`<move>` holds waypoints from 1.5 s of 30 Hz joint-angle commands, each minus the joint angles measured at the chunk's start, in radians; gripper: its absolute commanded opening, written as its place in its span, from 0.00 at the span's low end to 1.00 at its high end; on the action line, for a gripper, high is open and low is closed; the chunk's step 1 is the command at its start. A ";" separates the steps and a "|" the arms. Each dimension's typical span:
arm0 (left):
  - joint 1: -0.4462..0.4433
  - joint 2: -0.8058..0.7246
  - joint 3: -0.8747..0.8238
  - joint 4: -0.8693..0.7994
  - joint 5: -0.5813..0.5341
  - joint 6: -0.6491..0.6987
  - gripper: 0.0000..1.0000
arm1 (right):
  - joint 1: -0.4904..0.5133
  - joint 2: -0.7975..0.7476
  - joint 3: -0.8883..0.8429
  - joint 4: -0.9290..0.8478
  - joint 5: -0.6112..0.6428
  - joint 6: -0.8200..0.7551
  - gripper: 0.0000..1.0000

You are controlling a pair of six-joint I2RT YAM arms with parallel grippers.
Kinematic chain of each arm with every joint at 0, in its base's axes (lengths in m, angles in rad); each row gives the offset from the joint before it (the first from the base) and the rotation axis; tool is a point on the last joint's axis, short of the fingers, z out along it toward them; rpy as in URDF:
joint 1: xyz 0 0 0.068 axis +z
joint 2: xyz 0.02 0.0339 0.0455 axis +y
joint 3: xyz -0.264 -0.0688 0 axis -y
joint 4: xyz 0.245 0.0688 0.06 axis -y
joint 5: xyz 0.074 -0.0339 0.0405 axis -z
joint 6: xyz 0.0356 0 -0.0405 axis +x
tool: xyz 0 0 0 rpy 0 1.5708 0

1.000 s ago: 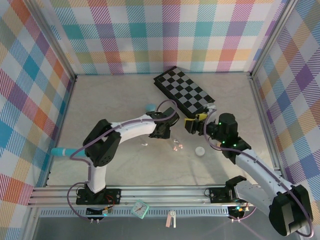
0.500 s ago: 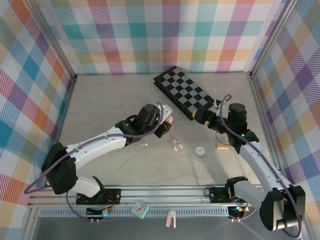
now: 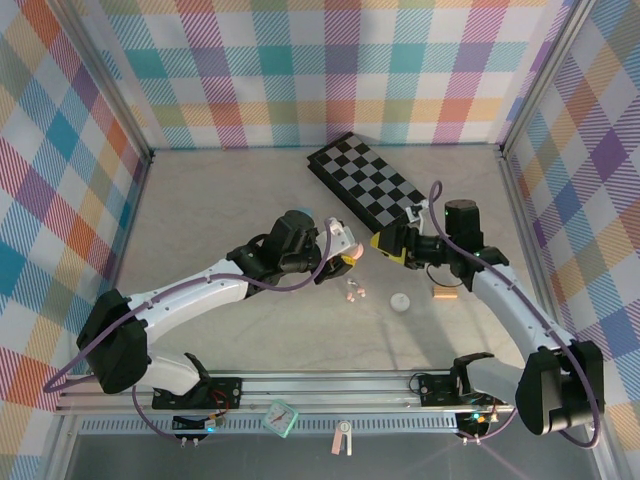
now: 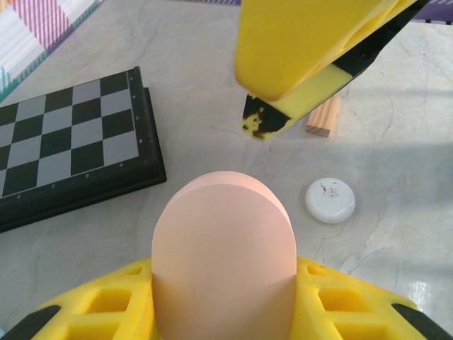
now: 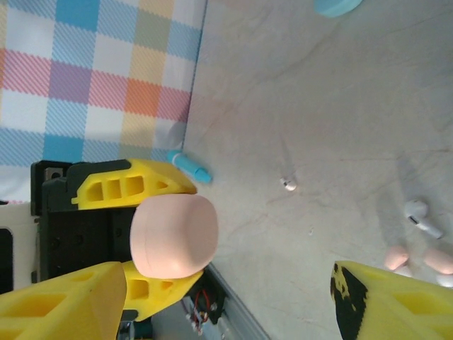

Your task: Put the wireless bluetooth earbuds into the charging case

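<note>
The left gripper [image 3: 338, 254] gripped the pink case [image 4: 223, 248] between its fingers. Just below it in the top view, the earbuds [image 3: 352, 292] lay loose on the table [image 3: 220, 200]. The right gripper [image 3: 385, 246] hovered just beside the case, fingers wide apart, gripping nothing. A white disc [image 3: 400, 301] and a block [image 3: 443, 293] lay further right.

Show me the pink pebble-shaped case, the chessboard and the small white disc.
pink case [image 4: 223, 248]: left wrist view, middle of its rounded front.
chessboard [image 3: 368, 185]: top view, centre of its chequered surface.
white disc [image 4: 330, 200]: left wrist view, centre of its top.
</note>
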 commanded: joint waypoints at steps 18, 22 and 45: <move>-0.006 -0.008 0.006 0.063 0.047 0.040 0.29 | 0.143 0.179 0.169 -0.079 -0.086 0.066 0.59; -0.006 -0.011 0.001 0.061 0.034 0.043 0.30 | 0.144 0.188 0.182 -0.111 -0.077 0.058 0.40; 0.125 -0.097 -0.420 1.057 0.142 -0.275 1.00 | 0.081 0.120 0.031 0.672 -0.263 0.622 0.00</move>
